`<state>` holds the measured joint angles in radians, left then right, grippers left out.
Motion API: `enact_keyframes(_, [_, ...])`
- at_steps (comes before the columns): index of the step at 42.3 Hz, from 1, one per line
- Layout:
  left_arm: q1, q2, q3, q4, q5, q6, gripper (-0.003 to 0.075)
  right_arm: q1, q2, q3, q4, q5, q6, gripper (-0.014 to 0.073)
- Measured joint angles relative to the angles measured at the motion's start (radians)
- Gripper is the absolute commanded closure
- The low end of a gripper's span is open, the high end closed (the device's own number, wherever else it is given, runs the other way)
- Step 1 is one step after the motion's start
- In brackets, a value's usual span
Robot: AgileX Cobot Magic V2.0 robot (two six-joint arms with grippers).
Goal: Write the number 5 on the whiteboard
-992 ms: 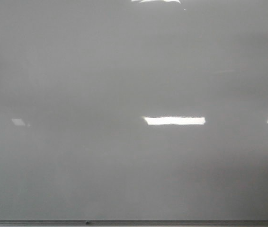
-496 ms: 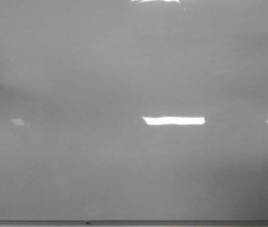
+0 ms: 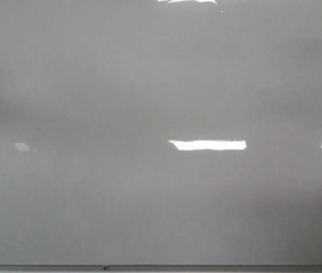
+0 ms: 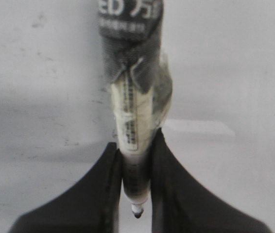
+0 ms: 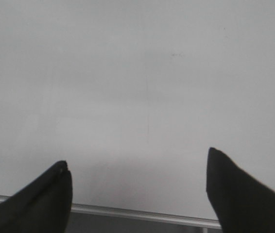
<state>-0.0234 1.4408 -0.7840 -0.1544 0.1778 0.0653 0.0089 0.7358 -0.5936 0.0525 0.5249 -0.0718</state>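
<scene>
Front view: whiteboard (image 3: 149, 85) fills the frame, no stroke of the number 5 on it yet. Against the pictures a second back, a dim shadow at 9 o'clock has drifted slightly; otherwise unchanged. Likely the left arm closing in, writing not begun.

Left gripper (image 4: 136, 160): fingers clamped on a marker (image 4: 133, 121), tip exposed, contact with board not discernible. Right gripper (image 5: 137, 170): fingers spread wide, holding nothing, above the frame strip (image 5: 142, 214). Neither arm shows in front view.
</scene>
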Motion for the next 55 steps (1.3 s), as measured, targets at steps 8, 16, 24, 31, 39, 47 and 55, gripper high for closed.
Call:
enact_keyframes(8, [-0.002,-0.072,-0.08,0.0,0.214,0.012,0.0741,0.0,0.002,-0.054,0.009,0.048,0.0,0.0004])
enact_keyframes(16, [-0.053,-0.132,-0.213,0.004,0.515,0.136,0.0741,0.0,0.047,-0.184,0.013,0.223,-0.012,0.0004])
enact_keyframes(24, [-0.176,-0.135,-0.337,0.004,0.766,0.286,0.0741,0.0,0.137,-0.296,0.058,0.382,-0.106,0.0006])
enact_keyframes(31, [-0.326,-0.135,-0.399,0.006,0.872,0.425,0.0741,0.0,0.223,-0.349,0.208,0.452,-0.294,0.0006])
enact_keyframes(39, [-0.516,-0.122,-0.418,0.008,0.888,0.561,0.0741,0.026,0.297,-0.364,0.419,0.464,-0.577,0.0006])
enact_keyframes(47, [-0.686,-0.1,-0.418,0.008,0.89,0.595,0.0741,0.177,0.315,-0.367,0.515,0.464,-0.807,0.0006])
enact_keyframes(55, [-0.799,-0.096,-0.418,0.01,0.892,0.595,0.0741,0.368,0.317,-0.387,0.527,0.46,-0.896,0.0006])
